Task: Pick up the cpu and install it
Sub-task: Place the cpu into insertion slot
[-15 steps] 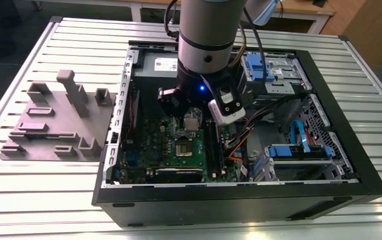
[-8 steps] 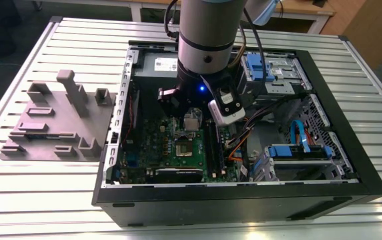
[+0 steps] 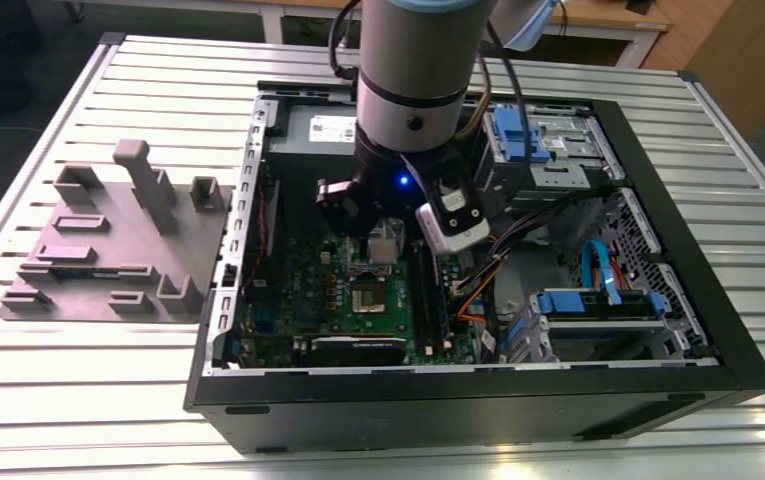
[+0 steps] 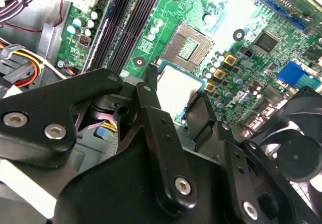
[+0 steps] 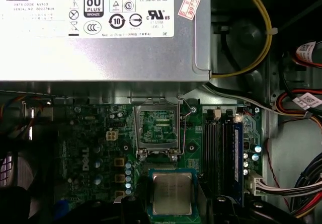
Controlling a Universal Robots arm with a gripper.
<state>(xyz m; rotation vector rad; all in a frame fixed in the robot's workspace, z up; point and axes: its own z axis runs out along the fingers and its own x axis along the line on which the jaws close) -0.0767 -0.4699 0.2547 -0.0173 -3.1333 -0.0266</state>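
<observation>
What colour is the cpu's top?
Silvery-grey metal; the cpu shows best in the first wrist view.

A robotics lab or workshop: a robot arm (image 3: 416,70) reaches over a slatted aluminium table (image 3: 75,390) carrying an opened computer case (image 3: 489,405) and a grey fixture block (image 3: 109,255), with pale desks (image 3: 609,35) behind.

The computer case (image 3: 489,400) lies on the slatted table (image 3: 89,400), with the fixture block (image 3: 102,250) beside it at the exterior view's left. Inside the case, the power supply (image 3: 315,130) is far, the motherboard (image 3: 315,300) is nearer, and the drive bays (image 3: 596,320) are at the right. The cpu (image 5: 172,194) sits between the fingers of the gripper (image 5: 173,203), just beside the socket (image 5: 158,128).
</observation>
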